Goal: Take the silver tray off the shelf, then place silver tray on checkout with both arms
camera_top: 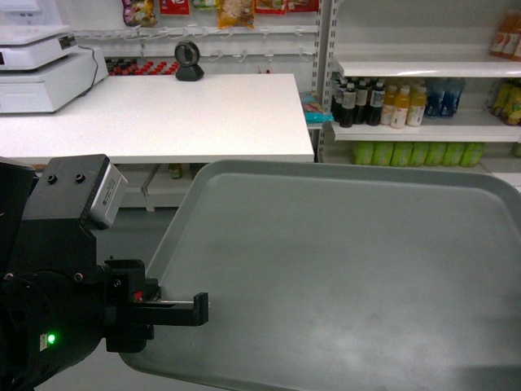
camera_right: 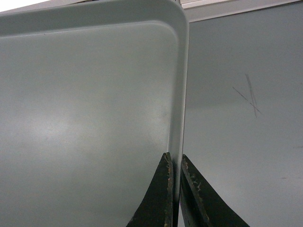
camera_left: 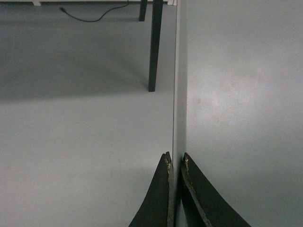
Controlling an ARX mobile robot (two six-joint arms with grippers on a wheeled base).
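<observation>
The silver tray is held up in the air, filling the lower right of the head view, off any shelf. My left gripper is shut on its left rim; the wrist view shows both fingers pinching the tray's rim at the left gripper. My right gripper is shut on the tray's right rim, near a rounded corner; it is out of the head view. The checkout, a wide white counter, lies ahead to the left, just beyond the tray's far edge. A white shelf stands at the right.
A cash register sits at the checkout's far left and a black scanner at its back. Bottles fill the right shelving. Below the tray is grey floor, with a black table leg.
</observation>
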